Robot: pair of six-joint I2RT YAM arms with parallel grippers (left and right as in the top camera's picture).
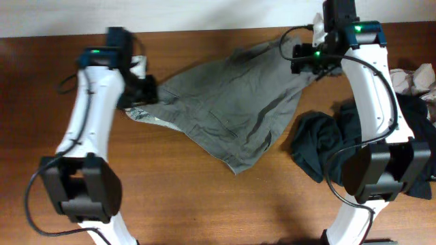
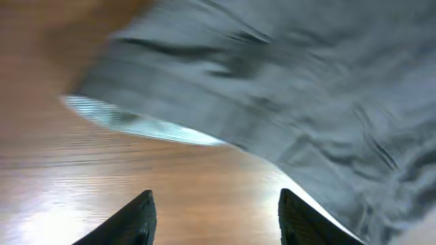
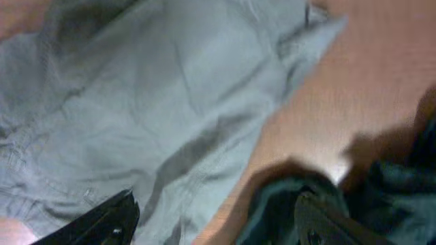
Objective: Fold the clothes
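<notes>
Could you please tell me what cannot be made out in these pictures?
Left wrist view: grey-olive cotton shorts blurred, seams and pockets unreadable.
Overhead: crumpled black garments partly hidden behind the white right arm.
Overhead: small pale crumpled cloth cut off by the right edge.

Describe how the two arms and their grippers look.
The left arm and right arm have white curved links, boxy black joints, looping black cables and green lights near the wrists. The left gripper and right gripper show black, tapered fingers.

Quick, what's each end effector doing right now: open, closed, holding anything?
Left end effector: open, holding nothing.
Right end effector: open, holding nothing.
</notes>
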